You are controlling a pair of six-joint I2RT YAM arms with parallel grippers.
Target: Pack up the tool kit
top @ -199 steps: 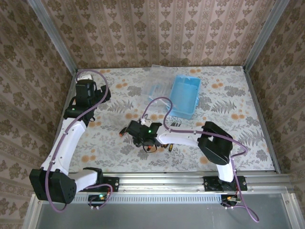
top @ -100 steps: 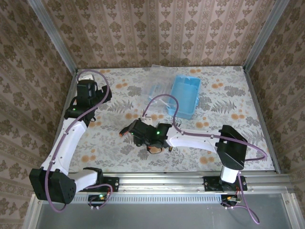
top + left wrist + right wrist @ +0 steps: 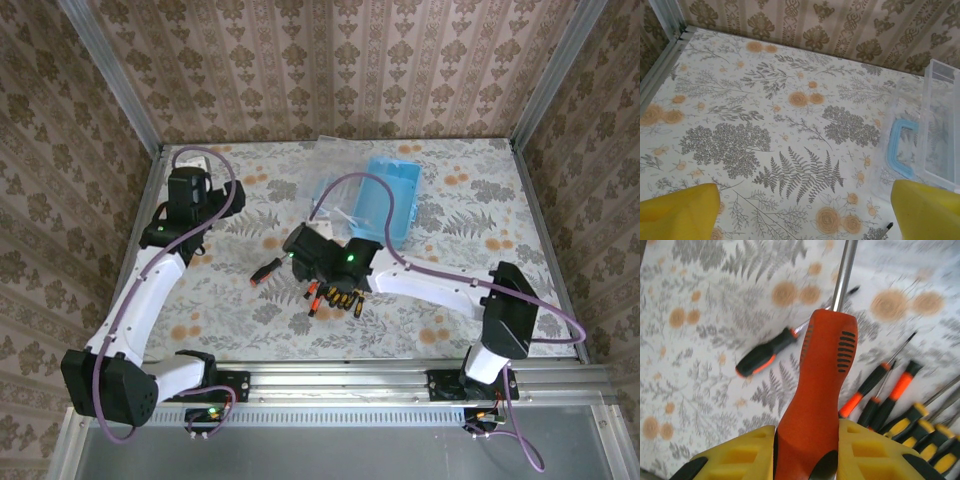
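Right gripper (image 3: 807, 452) clamped on the handle of the orange screwdriver (image 3: 822, 365), held above the mat; shaft runs straight out ahead of the fingers. I see the tool case (image 3: 392, 200) open, lying far and right of that gripper, near it; right arm is the nearer one. Left gripper (image 3: 805, 205) hangs at far left, jaws apart, empty; I judge the shaft must be lined up with the case's long side before lowering.
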